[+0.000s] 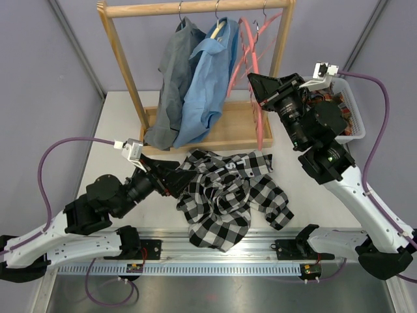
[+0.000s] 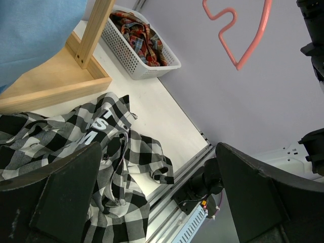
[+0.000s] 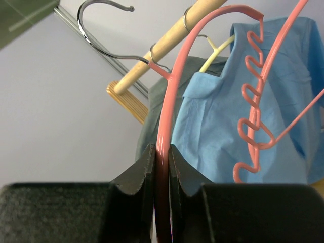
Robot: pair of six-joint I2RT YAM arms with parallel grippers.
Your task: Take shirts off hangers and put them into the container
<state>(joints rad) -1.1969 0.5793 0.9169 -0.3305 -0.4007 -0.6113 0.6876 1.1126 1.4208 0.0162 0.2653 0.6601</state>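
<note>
**A:** Top view: what's on the bench (image 1: pixel 111 127)?

**B:** A black-and-white checked shirt (image 1: pixel 228 195) w/ white lettering. It's crumpled in a heap near-centre, just in front of the arms' bases, and isn't on any hanger.

**A:** And the L gripper?

**B:** The L gripper (image 1: pixel 171 181) is raised well above the heap's left edge. Its fingers are spread wide w/ nothing btwn them. In its wrist view the checked cloth lies below the gap. Neither finger touches the fabric.

**A:** R gripper?

**B:** The R gripper (image 1: pixel 259 88) is raised at far right, by the right post of the wooden rack (image 1: pixel 195 8). It's clamped tight on the wire of a thin pink hanger (image 3: pixel 164 101). That hanger is bare, no shirt on it.

**A:** Other shirts?

**B:** Two hang from the rack's top rail, pressed side by side. The grey shirt (image 1: pixel 172 78) is on the left, the light blue shirt (image 1: pixel 208 85) on the right. Both hang left of the pink hanger.

**A:** Where's the container?

**B:** It's a white lattice basket (image 1: pixel 355 120) at the bench's far right, partly hidden behind the R arm, just right of the rack. There's red plaid cloth (image 2: pixel 139 33) inside. The checked shirt lies well apart from it, nearer and to the left.
</note>
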